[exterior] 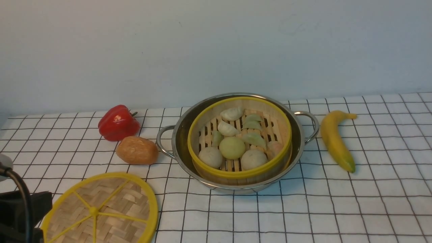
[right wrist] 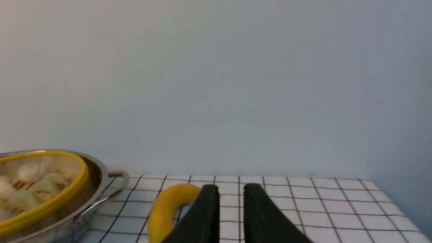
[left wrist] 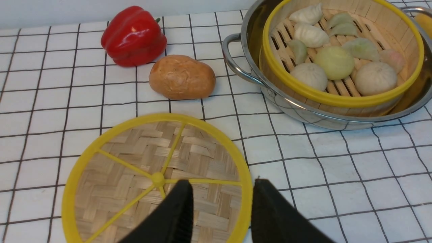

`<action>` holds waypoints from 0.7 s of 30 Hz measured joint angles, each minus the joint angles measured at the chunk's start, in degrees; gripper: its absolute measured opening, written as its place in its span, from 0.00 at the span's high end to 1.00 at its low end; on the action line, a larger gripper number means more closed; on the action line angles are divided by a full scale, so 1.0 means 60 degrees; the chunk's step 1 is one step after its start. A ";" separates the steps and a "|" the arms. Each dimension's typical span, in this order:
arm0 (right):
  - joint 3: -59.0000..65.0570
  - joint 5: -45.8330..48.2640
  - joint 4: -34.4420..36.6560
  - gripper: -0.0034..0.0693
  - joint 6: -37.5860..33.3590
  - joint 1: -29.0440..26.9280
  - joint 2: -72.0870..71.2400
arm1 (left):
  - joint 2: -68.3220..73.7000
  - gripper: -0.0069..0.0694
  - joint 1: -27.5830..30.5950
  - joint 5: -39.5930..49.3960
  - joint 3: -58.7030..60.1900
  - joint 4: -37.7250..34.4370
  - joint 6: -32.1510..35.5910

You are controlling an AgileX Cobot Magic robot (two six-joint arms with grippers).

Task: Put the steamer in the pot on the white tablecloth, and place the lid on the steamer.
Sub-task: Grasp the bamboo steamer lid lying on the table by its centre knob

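On the white tablecloth point(exterior: 371, 209) the pot point(exterior: 300, 135) holds the steamer point(exterior: 236, 175), so I judge that half done. The lid point(exterior: 101, 209) lies flat on the cloth, left of the pot, not yet lifted. My left fingers point(left wrist: 175, 219) hover spread over its rim, empty; my right fingers point(right wrist: 202, 219) are slightly parted, empty.

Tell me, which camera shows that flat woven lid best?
The left wrist view: the lid appears almost whole, weave and yellow spokes clear; only the left gripper overlaps one edge. The front view crops it at the bottom-left corner. The right wrist view misses it entirely.
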 joint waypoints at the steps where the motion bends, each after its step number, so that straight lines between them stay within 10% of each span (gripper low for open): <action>1: 0.0093 0.0056 0.0000 0.76 0.0000 0.0111 -0.0011 | 0.0000 0.59 0.0000 0.0000 0.0000 0.0000 0.0000; 21: 0.0174 0.2005 0.0079 0.69 0.0619 0.1016 -0.0022 | 0.0000 0.59 0.0000 0.0000 0.0000 0.0000 0.0000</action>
